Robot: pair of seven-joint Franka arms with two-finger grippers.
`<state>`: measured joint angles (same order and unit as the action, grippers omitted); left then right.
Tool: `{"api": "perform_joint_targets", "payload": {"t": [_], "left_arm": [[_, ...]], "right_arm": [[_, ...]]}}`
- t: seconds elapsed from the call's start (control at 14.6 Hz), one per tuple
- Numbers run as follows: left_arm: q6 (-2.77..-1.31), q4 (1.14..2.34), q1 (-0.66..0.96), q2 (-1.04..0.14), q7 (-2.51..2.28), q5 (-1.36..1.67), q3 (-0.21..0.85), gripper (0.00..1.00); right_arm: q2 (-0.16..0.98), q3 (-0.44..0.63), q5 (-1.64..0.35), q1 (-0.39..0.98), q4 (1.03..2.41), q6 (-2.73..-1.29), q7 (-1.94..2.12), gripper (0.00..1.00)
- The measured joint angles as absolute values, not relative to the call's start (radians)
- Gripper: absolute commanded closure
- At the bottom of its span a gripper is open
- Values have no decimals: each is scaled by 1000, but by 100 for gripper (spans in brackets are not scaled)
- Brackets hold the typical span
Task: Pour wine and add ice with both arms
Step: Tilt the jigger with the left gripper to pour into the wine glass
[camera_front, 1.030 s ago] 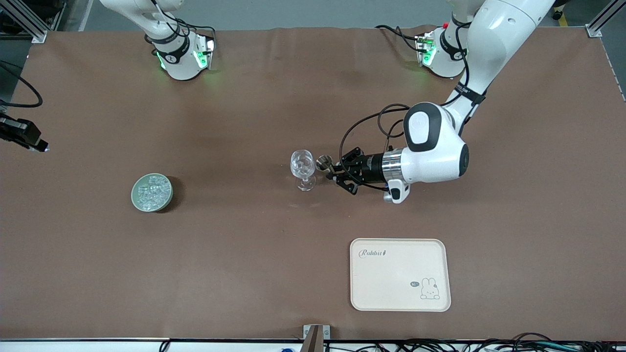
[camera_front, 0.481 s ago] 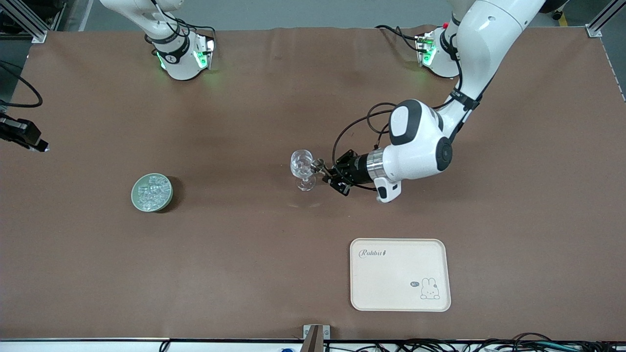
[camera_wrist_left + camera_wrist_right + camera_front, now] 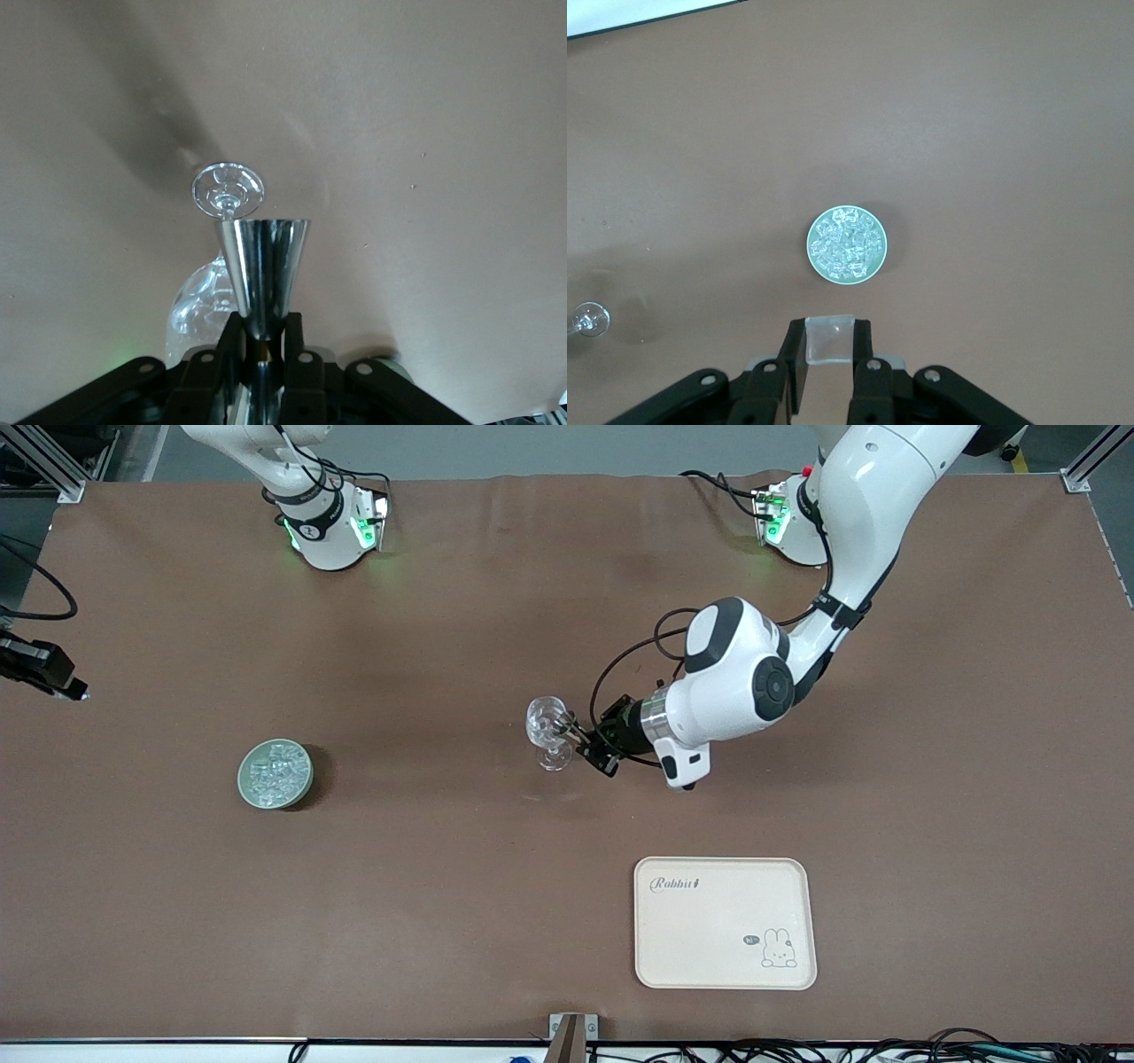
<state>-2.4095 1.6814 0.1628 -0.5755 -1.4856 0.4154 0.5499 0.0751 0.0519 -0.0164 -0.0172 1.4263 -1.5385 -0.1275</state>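
A clear stemmed wine glass stands mid-table. My left gripper is right beside its bowl, shut on the narrow waist of a shiny metal jigger, which is tipped toward the glass. In the left wrist view the gripper has the glass just past the jigger. My right gripper hangs high over the table beside a green dish and is shut on one ice cube. It shows at the left edge of the front view. The dish holds several ice cubes.
A cream tray with a rabbit print lies nearer the front camera than the glass, toward the left arm's end. My right gripper hangs at the right arm's end of the table. Brown table surface lies between the dish and the glass.
My left arm has swung its wrist round and brought the jigger from just beside the glass up against its bowl, tipping it further. The glass, dish and tray have stayed put.
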Motion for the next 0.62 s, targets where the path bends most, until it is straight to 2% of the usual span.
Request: {"api": "perform_joint_targets", "payload": {"t": [0.62], "left_arm": [[-2410, 1657, 170, -575, -1552, 241, 575, 99]], "right_arm": [[75, 52, -16, -17, 1427, -1538, -127, 99]]}}
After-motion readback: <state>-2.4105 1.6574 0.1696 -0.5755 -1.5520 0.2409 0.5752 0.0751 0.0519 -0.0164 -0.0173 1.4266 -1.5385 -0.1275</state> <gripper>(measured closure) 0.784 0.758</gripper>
